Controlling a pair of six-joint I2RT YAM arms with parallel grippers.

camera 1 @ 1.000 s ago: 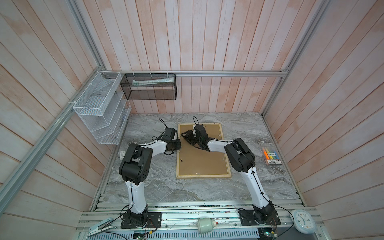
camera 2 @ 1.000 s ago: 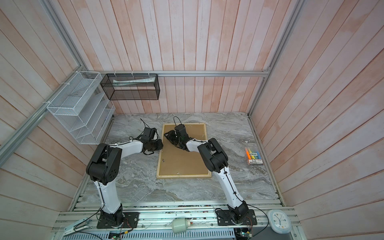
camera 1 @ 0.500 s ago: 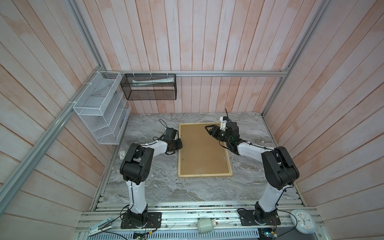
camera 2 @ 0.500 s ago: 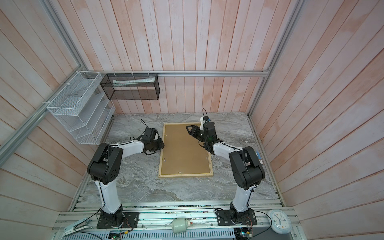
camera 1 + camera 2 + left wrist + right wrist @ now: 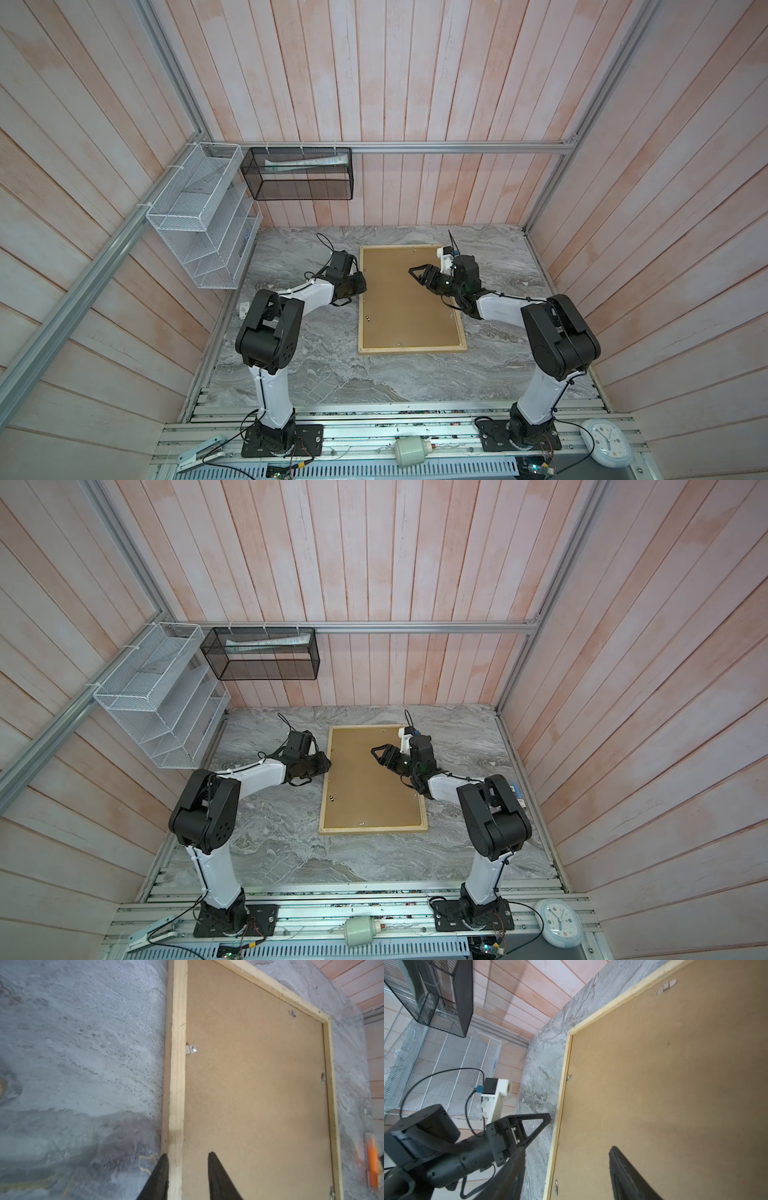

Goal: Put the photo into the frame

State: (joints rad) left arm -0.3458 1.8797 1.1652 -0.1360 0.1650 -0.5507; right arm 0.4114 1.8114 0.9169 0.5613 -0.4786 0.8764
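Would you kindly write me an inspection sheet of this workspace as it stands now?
Surface: grey marbled tabletop, flat.
Job's things: the frame lies back up, brown board showing; the photo is not in view.
Clutter: small box with orange on it past the frame's right rail; small white item at the table's left edge.
Grippers: left gripper open, jaws astride the frame's left rail; right gripper open above the brown board, holding nothing.
Cables: a black cable loops off each wrist; wires trail by the arm bases.
Surroundings: plank walls; white wire shelf; black mesh basket; clock at the front right corner.
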